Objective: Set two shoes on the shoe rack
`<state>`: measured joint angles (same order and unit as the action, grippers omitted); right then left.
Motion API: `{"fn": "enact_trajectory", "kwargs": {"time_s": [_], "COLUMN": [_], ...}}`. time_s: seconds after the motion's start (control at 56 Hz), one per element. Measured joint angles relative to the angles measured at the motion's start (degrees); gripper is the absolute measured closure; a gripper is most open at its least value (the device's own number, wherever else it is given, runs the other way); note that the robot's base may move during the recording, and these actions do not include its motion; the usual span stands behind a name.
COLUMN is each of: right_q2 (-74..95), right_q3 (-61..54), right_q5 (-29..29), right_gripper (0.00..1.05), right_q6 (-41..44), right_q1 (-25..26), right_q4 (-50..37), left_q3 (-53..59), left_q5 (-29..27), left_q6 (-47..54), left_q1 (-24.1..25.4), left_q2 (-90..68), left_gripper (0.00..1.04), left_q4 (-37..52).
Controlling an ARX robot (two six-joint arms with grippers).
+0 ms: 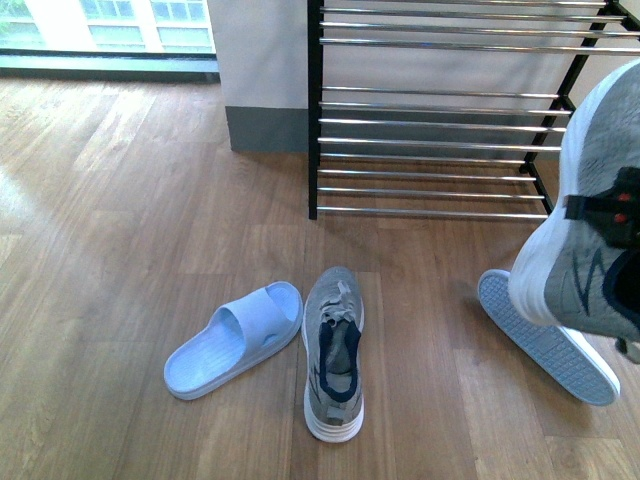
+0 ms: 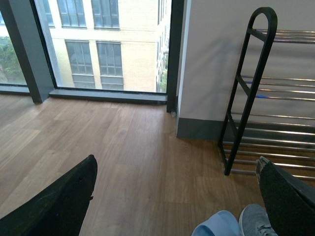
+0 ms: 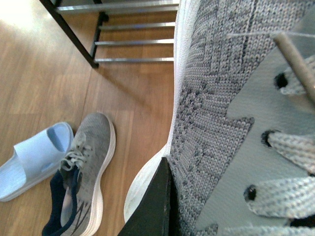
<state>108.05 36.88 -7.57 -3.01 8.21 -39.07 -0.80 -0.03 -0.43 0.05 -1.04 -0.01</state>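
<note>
1. Lifted sneaker (image 1: pixel 590 130): grey knit, white sole, off the floor (image 1: pixel 120 200) at the right of the front view, steeply tilted. It hangs in front of the shoe rack (image 1: pixel 314 120), near its right end, above an overturned slide (image 1: pixel 545 345)
2. Right claw (image 1: pixel 612 225): closed on this sneaker. One black finger (image 3: pixel 155 206) lies against the knit upper; the other is hidden, so the hold is probably at the collar
3. Step in hand (judgement): carry to the rack. Level the sole first, bring it in above a tier, let it span at least two bars, stay off the right side frame, and release only once it rests
4. Rack contents: the chrome tiers in view carry no shoes
5. Second sneaker (image 1: pixel 333 350): on the floor, just beside a pale blue slide (image 1: pixel 235 338)
6. Left claw (image 2: pixel 176 162): fingers wide apart, nothing between them
</note>
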Motion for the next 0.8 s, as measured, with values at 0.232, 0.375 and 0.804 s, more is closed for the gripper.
{"fn": "enact_trajectory", "kwargs": {"time_s": [0.232,0.375,0.804], "right_q2": [-11.19,-14.23,-13.6], "right_q3": [-7.02,-9.53,-10.4], "right_q5": [-7.06,-7.34,-6.69], "right_gripper": [1.02,1.02,1.02], "right_q6": [4.9,5.27,5.42], "right_q1": [5.09,6.47,6.49], "right_q4": [-2.8,-5.35,-7.65], "left_q3": [0.0,0.0,0.0], "left_q5": [0.0,0.0,0.0], "left_q6": [0.0,0.0,0.0], "left_q1": [0.0,0.0,0.0], "left_q2": [0.0,0.0,0.0], "left_gripper": [0.09,0.09,0.09], "left_q4": [0.0,0.0,0.0]}}
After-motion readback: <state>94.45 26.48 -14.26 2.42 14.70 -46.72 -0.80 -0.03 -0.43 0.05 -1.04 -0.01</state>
